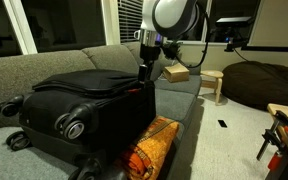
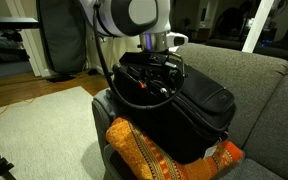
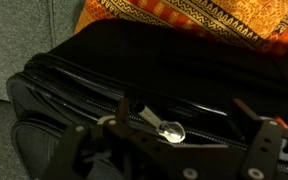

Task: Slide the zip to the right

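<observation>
A large black soft-sided suitcase (image 1: 89, 95) (image 2: 199, 105) lies on a grey couch in both exterior views. In the wrist view its thin black zipper track (image 3: 74, 85) runs diagonally across the top, and the zip (image 3: 168, 130), a small silvery pull, lies on the track. My gripper (image 3: 184, 112) is open just above the case. One finger stands on each side of the zip and neither touches it. In the exterior views the gripper (image 1: 147, 70) (image 2: 160, 78) hangs over one end of the suitcase's top.
An orange patterned cushion (image 1: 149, 148) (image 2: 154, 155) (image 3: 184, 20) leans against the suitcase. Four suitcase wheels (image 1: 74, 125) face outwards. Past the couch (image 1: 44, 65) stand a wooden stool (image 1: 214, 82) and a dark beanbag (image 1: 264, 80); a cardboard box sits on the couch.
</observation>
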You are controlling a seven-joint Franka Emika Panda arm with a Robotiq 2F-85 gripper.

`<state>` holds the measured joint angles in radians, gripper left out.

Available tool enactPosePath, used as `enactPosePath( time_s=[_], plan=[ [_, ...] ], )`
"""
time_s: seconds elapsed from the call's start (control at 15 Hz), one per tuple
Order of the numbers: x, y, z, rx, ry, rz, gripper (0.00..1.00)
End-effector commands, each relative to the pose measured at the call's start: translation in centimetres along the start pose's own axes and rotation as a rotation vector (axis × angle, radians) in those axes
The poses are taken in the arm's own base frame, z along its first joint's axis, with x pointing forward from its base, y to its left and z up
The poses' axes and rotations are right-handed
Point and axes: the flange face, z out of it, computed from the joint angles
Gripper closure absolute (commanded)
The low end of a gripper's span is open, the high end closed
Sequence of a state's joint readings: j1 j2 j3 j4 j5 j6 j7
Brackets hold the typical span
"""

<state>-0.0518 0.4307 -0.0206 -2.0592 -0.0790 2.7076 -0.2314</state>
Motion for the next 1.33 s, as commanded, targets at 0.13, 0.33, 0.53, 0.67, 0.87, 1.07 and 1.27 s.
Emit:
enactPosePath(
  time_s=[0.13,0.33,0.53,0.67,0.87,1.07,1.27],
  plan=[
    [-0.6,0.3,-0.8,-0.016,0.019,0.015,0.07],
    [-0.6,0.3,-0.8,-0.017,0.022,0.016,0.30],
    [-0.5,0.4,-0.9,-0.019,0.024,0.018,0.53],
    [-0.4,0.6,-0.9,-0.020,0.026,0.021,0.66],
    [-0.4,0.7,-0.9,-0.022,0.024,0.025,0.85],
    [-0.4,1.1,-1.0,-0.026,0.022,0.036,0.96],
    [-0.3,1.8,-1.3,-0.024,0.019,0.063,0.93]
  ],
)
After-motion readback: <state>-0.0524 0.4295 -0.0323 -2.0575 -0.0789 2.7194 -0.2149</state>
